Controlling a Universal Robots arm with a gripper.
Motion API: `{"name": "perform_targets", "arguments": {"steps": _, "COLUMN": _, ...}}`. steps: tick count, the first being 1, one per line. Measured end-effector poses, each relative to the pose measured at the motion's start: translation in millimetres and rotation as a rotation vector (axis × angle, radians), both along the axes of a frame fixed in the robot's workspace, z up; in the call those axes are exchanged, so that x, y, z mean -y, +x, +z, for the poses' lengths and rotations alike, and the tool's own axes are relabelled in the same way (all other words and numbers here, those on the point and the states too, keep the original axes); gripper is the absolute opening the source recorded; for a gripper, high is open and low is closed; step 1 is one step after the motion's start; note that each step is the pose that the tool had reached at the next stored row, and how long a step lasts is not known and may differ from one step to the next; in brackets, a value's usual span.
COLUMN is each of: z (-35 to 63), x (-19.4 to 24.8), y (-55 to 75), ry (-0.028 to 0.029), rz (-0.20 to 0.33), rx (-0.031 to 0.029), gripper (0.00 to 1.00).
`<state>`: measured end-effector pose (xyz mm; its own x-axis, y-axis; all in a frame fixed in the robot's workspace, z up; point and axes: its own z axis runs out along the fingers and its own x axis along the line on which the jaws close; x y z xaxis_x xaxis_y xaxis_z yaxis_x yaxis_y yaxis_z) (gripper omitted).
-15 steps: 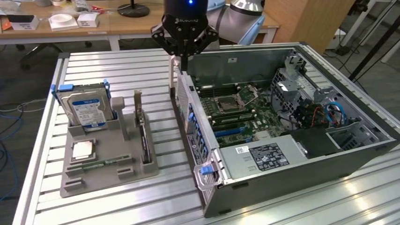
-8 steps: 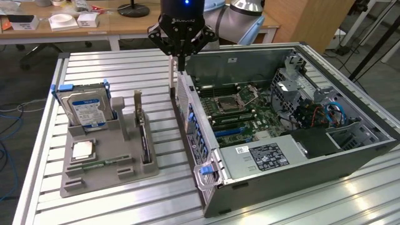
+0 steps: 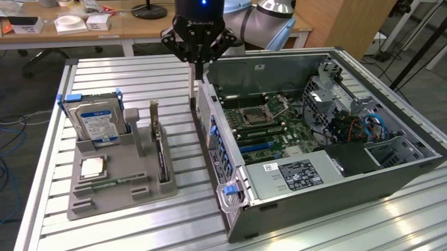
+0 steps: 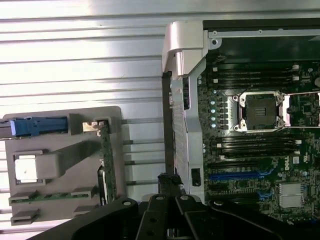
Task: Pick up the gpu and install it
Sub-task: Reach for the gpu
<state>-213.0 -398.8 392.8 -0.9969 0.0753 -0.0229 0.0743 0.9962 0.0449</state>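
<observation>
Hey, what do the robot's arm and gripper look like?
The gripper is black, built from angular linkages, with white lettering across its body and a small blue light glowing above it. The arm behind it is silvery grey with rounded, tube-like joints.

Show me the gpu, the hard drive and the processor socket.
gpu (image 3: 162, 157): exterior view, on its light upper edge.
hard drive (image 3: 98, 124): exterior view, on its blue-white label.
processor socket (image 4: 261, 111): wrist view, on its middle.

Ribbed silver aluminium slat tabletop (image 3: 125, 78), brightly lit. Long pale wooden desk (image 3: 133, 29) behind it, bearing small white cardboard boxes (image 3: 70, 23). Tall light-brown wooden cabinet panel (image 3: 349, 21), the exterior view's right. Grey floor (image 3: 21, 94) with loose blue cable (image 3: 8, 140).
</observation>
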Motion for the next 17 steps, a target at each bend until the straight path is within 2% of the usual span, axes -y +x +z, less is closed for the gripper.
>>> {"name": "perform_targets", "arguments": {"steps": 17, "z": 0.0, "x": 0.0, "y": -13.8, "ry": -0.0001, "rz": 0.000, "rx": -0.0001, "gripper": 0.11}}
